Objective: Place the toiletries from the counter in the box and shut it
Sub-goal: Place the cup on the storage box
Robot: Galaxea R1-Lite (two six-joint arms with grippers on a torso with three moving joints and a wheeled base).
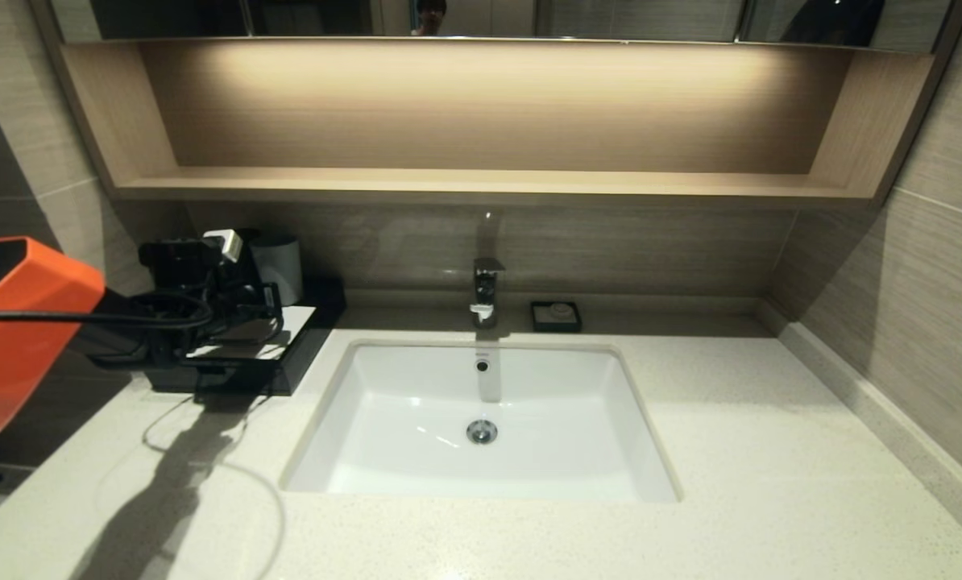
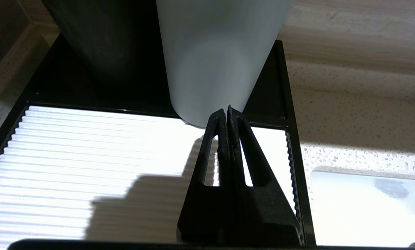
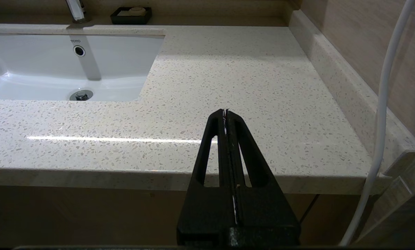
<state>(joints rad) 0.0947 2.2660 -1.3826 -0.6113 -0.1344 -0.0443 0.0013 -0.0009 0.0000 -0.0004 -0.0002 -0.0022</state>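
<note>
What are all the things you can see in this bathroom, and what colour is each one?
counter: one, pale cream speckled, spanning the front.
sink: one, white, set into the counter's middle.
tap: one, silver, behind the sink.
soap dish: one, black, right of the tap.
box: one, black with white ribbed top, left of the sink.
cups: two, one grey and one black, at the back of the box.
shelf: one, wooden, above the tap.
left gripper: black, fingers shut, over the box near the grey cup.
right gripper: black, fingers shut, before the counter's right front edge.
</note>
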